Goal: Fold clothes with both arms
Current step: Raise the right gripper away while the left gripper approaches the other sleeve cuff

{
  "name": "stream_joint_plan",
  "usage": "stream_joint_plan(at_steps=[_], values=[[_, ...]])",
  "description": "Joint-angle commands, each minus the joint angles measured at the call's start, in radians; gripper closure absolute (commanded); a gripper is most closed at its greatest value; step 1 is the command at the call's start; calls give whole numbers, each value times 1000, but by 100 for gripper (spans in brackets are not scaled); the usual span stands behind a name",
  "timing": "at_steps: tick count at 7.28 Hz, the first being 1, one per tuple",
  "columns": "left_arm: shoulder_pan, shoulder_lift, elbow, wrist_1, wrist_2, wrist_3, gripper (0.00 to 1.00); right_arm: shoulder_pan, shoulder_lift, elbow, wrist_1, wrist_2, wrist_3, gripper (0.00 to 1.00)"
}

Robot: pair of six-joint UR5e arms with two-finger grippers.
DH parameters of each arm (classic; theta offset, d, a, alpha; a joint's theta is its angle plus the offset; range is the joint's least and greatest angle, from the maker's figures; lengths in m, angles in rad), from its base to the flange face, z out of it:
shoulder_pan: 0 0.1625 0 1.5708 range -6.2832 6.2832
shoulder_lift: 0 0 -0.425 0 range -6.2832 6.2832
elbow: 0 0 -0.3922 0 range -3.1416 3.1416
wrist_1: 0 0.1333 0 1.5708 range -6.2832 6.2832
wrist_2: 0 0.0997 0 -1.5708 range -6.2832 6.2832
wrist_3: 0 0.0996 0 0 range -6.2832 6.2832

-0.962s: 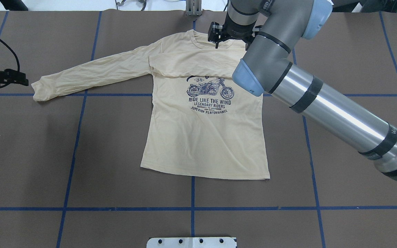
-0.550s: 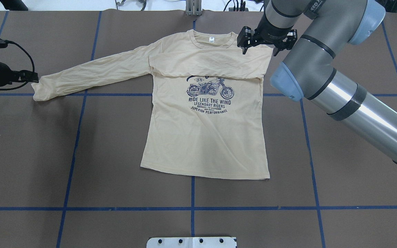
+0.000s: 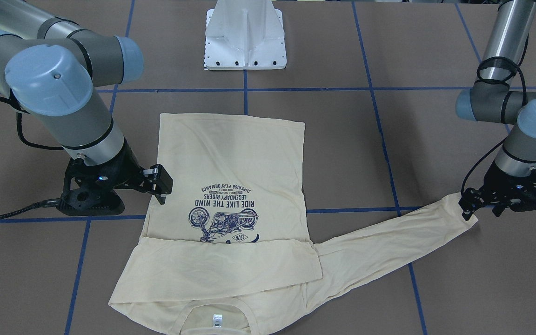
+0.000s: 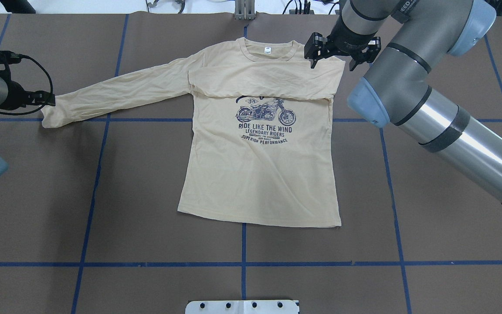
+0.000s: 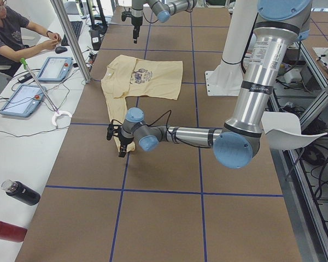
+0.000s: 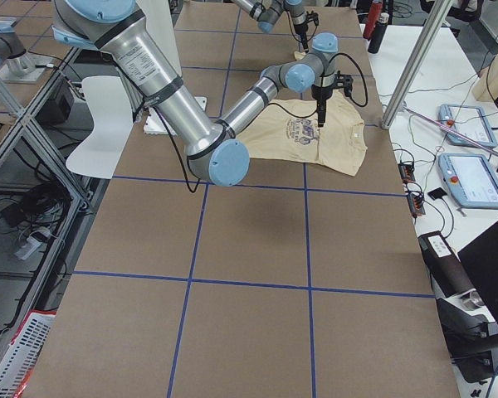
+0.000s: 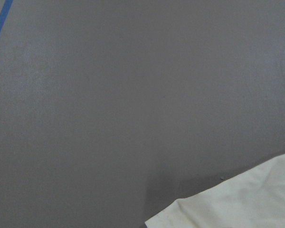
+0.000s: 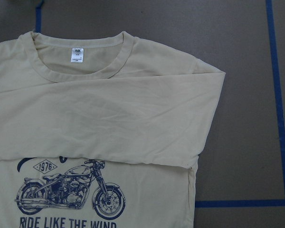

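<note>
The cream-yellow shirt (image 4: pixel 259 174) lies flat, print up, with its collar (image 4: pixel 268 49) at the far edge. One sleeve is folded across the chest (image 8: pixel 109 123). The other sleeve (image 4: pixel 116 93) stretches out to the overhead view's left and ends in a cuff (image 3: pixel 465 221). My left gripper (image 3: pixel 482 209) hangs open just over that cuff, and the left wrist view shows only the cuff's corner (image 7: pixel 237 202). My right gripper (image 4: pixel 333 59) is open and empty above the shirt's folded shoulder (image 4: pixel 336 65).
The brown table is marked with blue tape lines (image 4: pixel 242 264). The white pedestal base (image 3: pixel 244 42) stands at the robot's side. A seated person (image 5: pixel 11 33), tablets (image 5: pixel 54 68) and bottles (image 5: pixel 22 192) are on a side bench beyond the table.
My right gripper has moved from over the collar to the shirt's shoulder on the overhead view's right. My left arm has come in from the edge to the outstretched sleeve's cuff.
</note>
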Motion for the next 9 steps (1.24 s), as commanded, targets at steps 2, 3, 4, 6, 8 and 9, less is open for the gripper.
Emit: stream_joint_plan(at_steps=[2,3,4,6,8,9], values=[[23,-2,2,0,-1,2,19,1,1,-2,-1,-2,-8,0],[23,-2,3,0,1,27,22,1,3,-2,-1,-2,-8,0],[23,1,5,-1,-1,67,25,1,3,-2,-1,-2,-8,0],[23,6,5,0,1,72,29,1,1,-2,-1,-2,-8,0],[23,12,5,2,2,74,29,1,1,-3,-1,-3,-8,0],[23,9,5,2,2,74,30,1,1,-2,-1,-3,-8,0]])
